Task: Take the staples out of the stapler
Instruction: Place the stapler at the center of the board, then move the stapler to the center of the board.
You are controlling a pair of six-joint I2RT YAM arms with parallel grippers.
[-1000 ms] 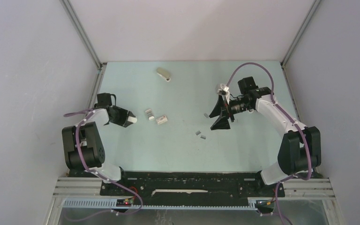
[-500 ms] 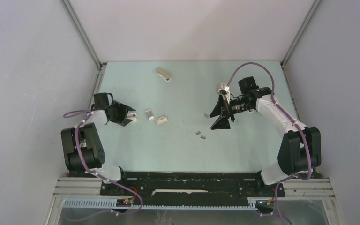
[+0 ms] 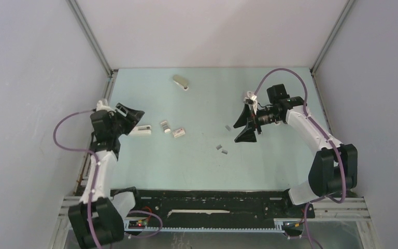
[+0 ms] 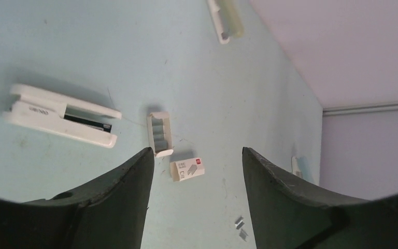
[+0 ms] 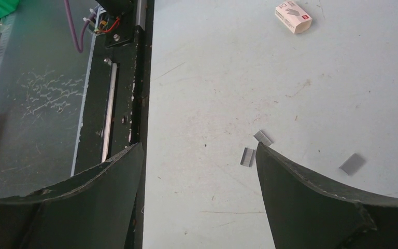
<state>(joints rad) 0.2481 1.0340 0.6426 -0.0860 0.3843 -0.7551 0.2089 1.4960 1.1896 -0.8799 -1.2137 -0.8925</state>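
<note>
Looking across the pale green table (image 3: pixel 202 171), we find both arms raised off it and neither holding anything. The left gripper (image 4: pixel 197 155) hangs with its jaws spread and nothing held between them, and the right gripper (image 5: pixel 198 150) likewise stands wide and empty. Next in size, the white stapler (image 3: pixel 141 130) lies flat at the left side of the table, just beside the left gripper and towards the middle from it. Its long axis runs across the table, roughly side to side in the top view. In the left wrist view a dark slot shows along its body, though we cannot tell whether any strip sits inside. We judge the left arm far the nearer for any grasp on it, with the jaws needing to close across its narrow width. A beige stapler (image 3: pixel 182 82) rests well apart near the far edge. An open tray (image 3: pixel 164 125) and a printed box (image 3: pixel 178 133) sit just beyond the white stapler. Smallest, the staples (image 5: pixel 247 156) lie loose as three short grey strips near the table's middle, close below the right gripper and well apart from the white stapler.
</note>
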